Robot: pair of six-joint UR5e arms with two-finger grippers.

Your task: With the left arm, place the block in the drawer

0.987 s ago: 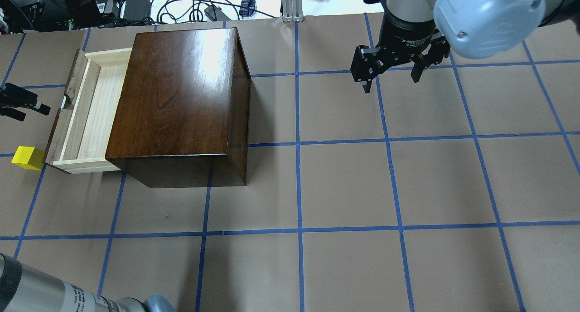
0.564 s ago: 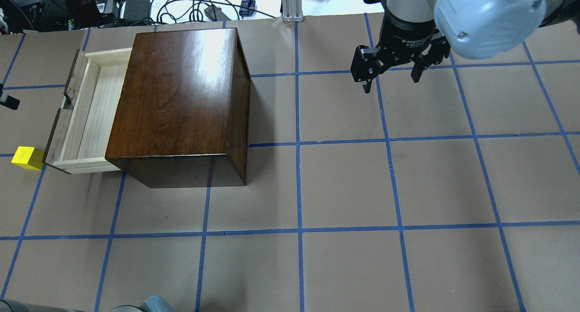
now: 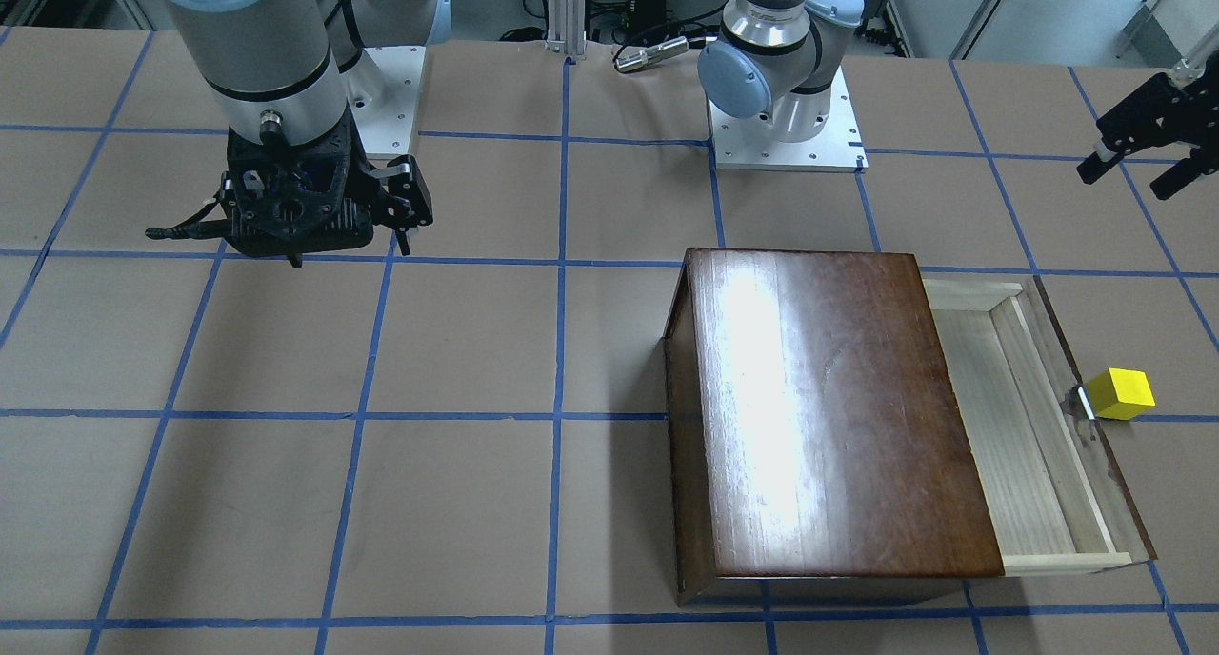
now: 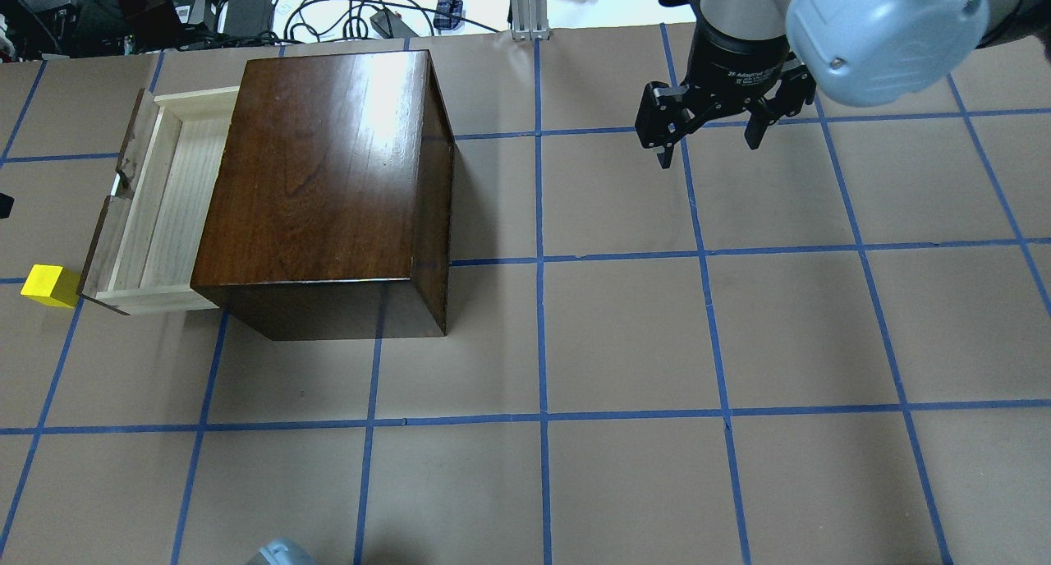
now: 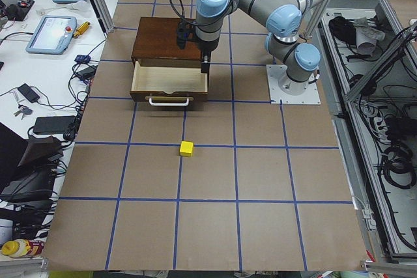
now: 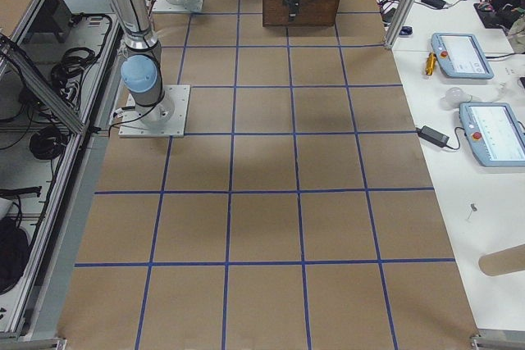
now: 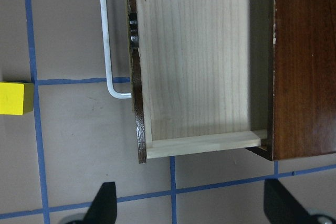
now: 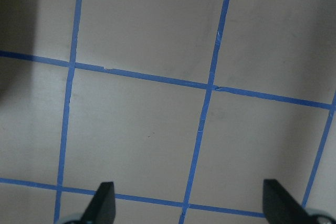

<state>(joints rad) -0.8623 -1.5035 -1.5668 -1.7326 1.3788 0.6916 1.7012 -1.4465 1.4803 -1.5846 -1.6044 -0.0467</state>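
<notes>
The yellow block (image 4: pixel 49 286) lies on the table just outside the drawer's dark front panel, near the white handle (image 7: pixel 107 40). It also shows in the front view (image 3: pixel 1121 394) and the left wrist view (image 7: pixel 14 98). The drawer (image 4: pixel 164 212) stands pulled out of the dark-brown box (image 4: pixel 328 179), and its pale-wood tray (image 7: pixel 194 51) is empty. My left gripper (image 3: pixel 1124 181) is open and empty, held high above the table on the robot's side of the drawer, apart from the block. My right gripper (image 4: pixel 706 142) is open and empty, far from the box.
Cables and electronics (image 4: pixel 246 6) lie beyond the table's far edge, beside an aluminium post (image 4: pixel 525 6). Both arm base plates (image 3: pixel 786 146) are bolted at the robot's side. A side table with teach pendants (image 5: pixel 49 34) runs past the far edge.
My left gripper has moved left, almost out of the overhead view, and the left forearm has left the bottom-left corner. The block, drawer and right arm have not moved.
</notes>
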